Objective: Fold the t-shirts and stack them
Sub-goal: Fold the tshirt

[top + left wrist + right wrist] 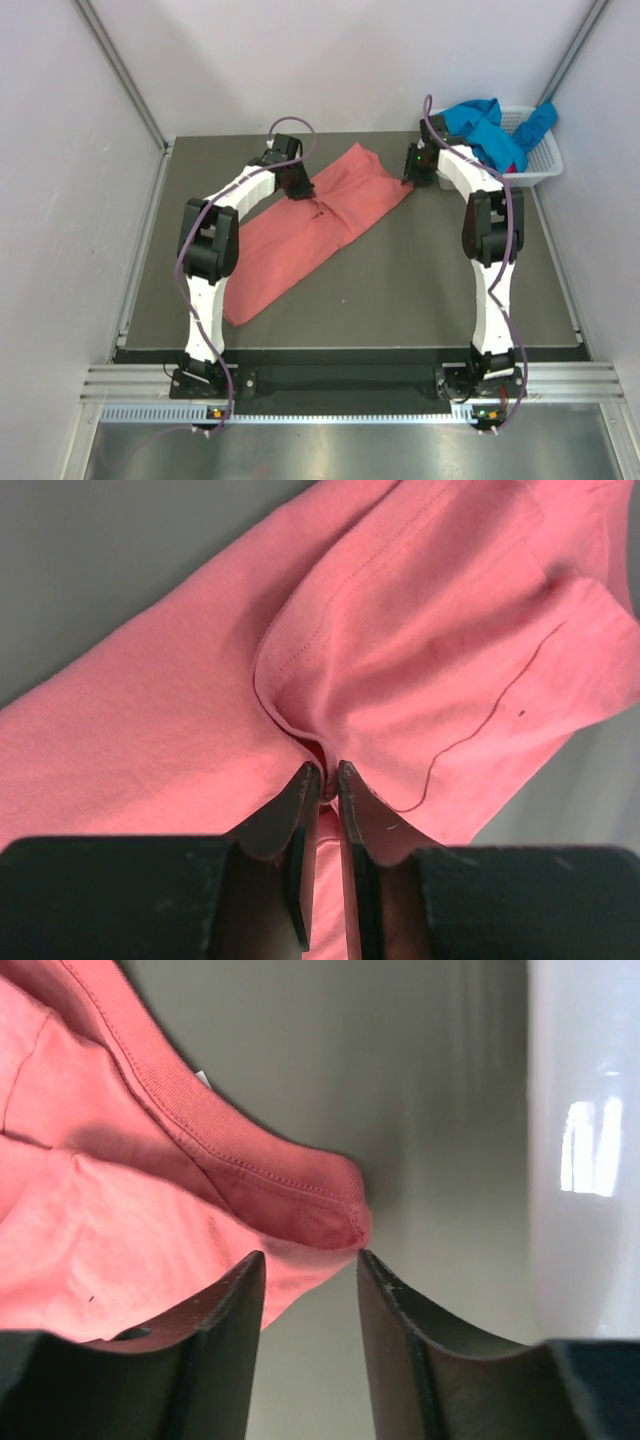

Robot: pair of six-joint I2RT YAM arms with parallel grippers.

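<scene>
Two grippers are set on the shirt (290, 245), laid diagonally from near left to far right on the table (430, 300). A mid fold is pinched shut by the left gripper (328, 772); its far-right edge is framed by the parted jaws of the right gripper (310, 1258).
</scene>
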